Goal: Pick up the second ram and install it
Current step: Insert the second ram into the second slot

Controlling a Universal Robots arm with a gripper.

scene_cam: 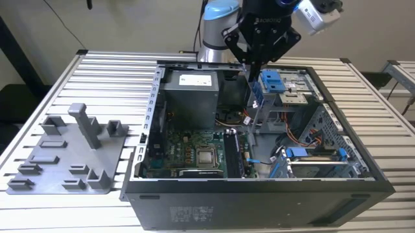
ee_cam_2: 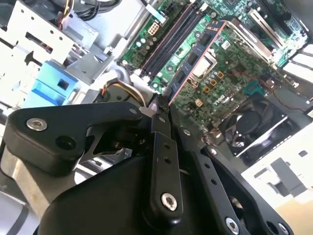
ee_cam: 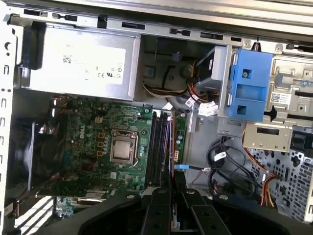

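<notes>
My gripper (scene_cam: pixel 254 72) hangs above the open computer case (scene_cam: pixel 259 187), shut on the second ram (scene_cam: pixel 254 97). The ram is a dark blue stick held on edge, pointing down into the case. In the second wrist view the ram (ee_cam_2: pixel 195 54) runs out from between the fingertips of the gripper (ee_cam_2: pixel 159 108) over the green motherboard (ee_cam_2: pixel 230 63). It lies nearly parallel to the black memory slots (ee_cam_2: pixel 168 41) and is above them, not seated. In the first wrist view the ram (ee_cam: pixel 172 147) shows as a thin edge over the slots (ee_cam: pixel 157 147), above the gripper (ee_cam: pixel 171 196).
A silver power supply (scene_cam: pixel 191 94) stands at the back of the case. A blue drive caddy (scene_cam: pixel 275 80) is close beside the gripper, and loose cables (scene_cam: pixel 292 145) lie near the slots. The processor socket (scene_cam: pixel 207 156) is beside the slots. A grey fixture plate (scene_cam: pixel 71 155) rests on the slatted table.
</notes>
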